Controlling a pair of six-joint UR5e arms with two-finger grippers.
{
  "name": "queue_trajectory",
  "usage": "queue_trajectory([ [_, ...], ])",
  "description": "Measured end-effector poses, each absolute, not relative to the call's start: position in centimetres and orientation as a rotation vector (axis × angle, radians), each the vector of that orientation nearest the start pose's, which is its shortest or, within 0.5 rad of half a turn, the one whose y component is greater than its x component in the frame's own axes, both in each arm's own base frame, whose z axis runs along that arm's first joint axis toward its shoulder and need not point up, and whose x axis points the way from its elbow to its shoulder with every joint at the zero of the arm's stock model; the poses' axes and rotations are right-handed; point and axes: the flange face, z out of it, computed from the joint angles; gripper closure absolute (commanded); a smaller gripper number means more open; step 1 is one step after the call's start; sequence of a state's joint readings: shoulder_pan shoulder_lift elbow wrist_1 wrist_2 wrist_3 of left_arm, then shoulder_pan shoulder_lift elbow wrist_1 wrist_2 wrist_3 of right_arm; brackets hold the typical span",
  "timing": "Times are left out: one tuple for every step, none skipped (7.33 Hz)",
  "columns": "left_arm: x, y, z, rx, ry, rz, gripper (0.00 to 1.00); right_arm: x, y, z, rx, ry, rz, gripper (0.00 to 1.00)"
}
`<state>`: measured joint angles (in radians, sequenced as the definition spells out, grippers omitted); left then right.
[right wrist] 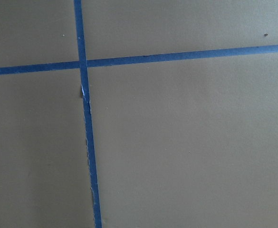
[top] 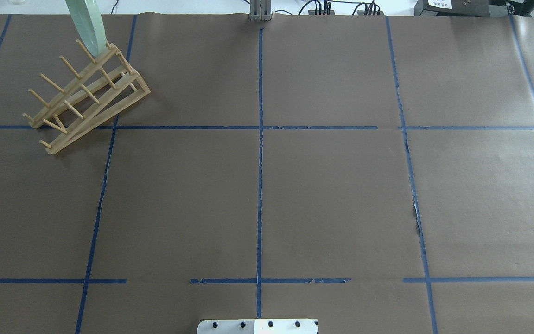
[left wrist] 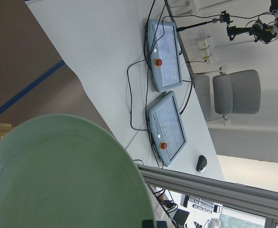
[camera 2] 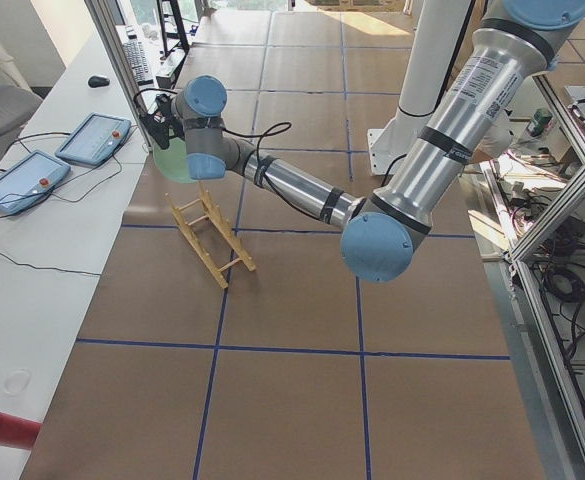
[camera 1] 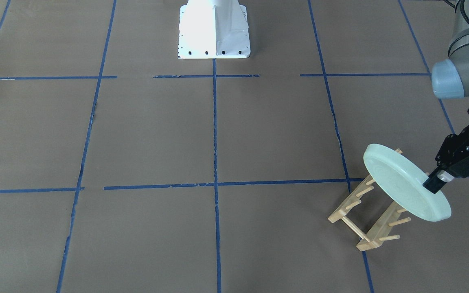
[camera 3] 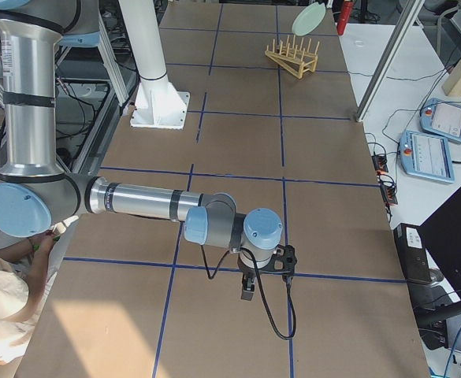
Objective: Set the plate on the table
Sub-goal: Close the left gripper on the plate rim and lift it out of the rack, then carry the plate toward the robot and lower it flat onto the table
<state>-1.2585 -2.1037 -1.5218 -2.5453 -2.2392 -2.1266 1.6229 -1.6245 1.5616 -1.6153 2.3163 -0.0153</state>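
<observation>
pale mint-green round glazed plate [camera 1: 397, 179] tilts over the wooden peg rack [camera 1: 371, 242], rim pinched by the left gripper [camera 1: 433, 187]; the right gripper [camera 3: 247, 292] is empty, but whether it is open cannot be judged.

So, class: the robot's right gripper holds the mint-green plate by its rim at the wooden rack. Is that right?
No. It is the left gripper that holds the plate by its rim at the wooden rack, as the exterior front-facing view shows. The right gripper hangs over the table, far from the rack.
</observation>
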Motion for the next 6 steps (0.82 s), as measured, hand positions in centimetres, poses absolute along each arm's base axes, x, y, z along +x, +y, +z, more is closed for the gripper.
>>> queue_trajectory([
  [15.4, -63.3, 23.2, -0.077, 1.505, -0.965, 1.00, 9.0, -45.6, 69.5, -0.077, -0.748, 0.075, 0.00],
  [18.9, -61.9, 20.9, -0.104, 1.423, -0.945, 1.00, 9.0, -45.6, 69.5, -0.077, -0.748, 0.075, 0.00],
  [23.3, -60.5, 18.7, -0.104, 1.322, -0.921, 1.00, 9.0, -45.6, 69.5, -0.077, -0.748, 0.075, 0.00],
  [28.7, -58.7, 17.2, -0.094, 1.202, -0.884, 1.00, 9.0, -45.6, 69.5, -0.077, -0.748, 0.075, 0.00],
  [34.6, -56.7, 16.3, -0.072, 1.061, -0.836, 1.00, 9.0, -45.6, 69.5, -0.077, -0.748, 0.075, 0.00],
  [40.0, -54.1, 16.0, -0.048, 0.913, -0.771, 1.00, 9.0, -45.6, 69.5, -0.077, -0.748, 0.075, 0.00],
])
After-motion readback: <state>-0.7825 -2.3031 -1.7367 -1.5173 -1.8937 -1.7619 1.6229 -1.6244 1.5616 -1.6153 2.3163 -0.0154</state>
